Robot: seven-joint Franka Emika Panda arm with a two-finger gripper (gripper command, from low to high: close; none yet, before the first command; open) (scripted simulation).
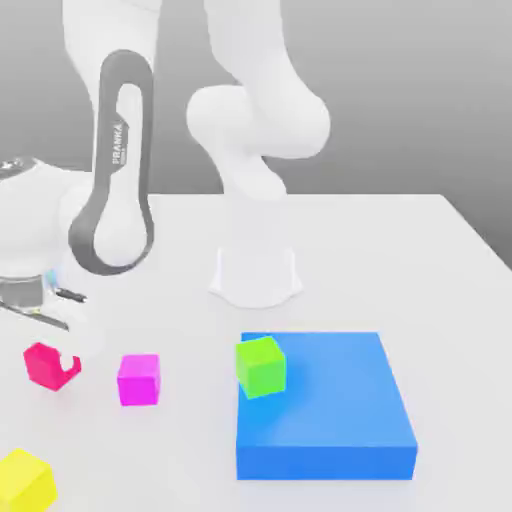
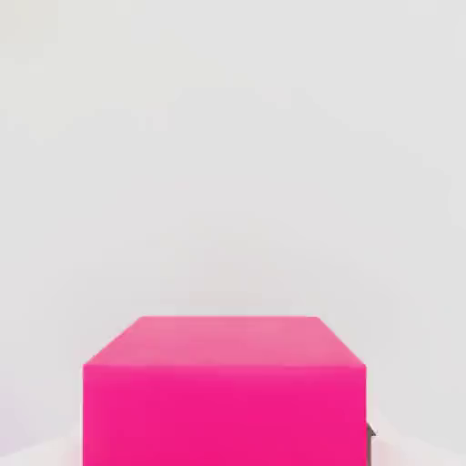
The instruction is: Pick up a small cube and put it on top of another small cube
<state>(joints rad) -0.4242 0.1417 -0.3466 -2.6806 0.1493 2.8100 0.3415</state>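
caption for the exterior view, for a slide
White robot arm at the red cube, with magenta and yellow cubes nearby and a green cube on a blue block

2 views, 1 shared cube
Exterior view: set back and raised, facing the arm's base (image 1: 255,278) across the table (image 1: 350,260); hand view: close-up on the red-pink cube (image 1: 50,366) (image 2: 225,414), which both 2 views share.

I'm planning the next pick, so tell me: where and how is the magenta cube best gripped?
Probably across two opposite upright side faces, coming straight down from above. The magenta cube sits flat on the table, its top level and sides upright. Neither the red cube nor the blue block touches it, which should leave room for a finger on each side.
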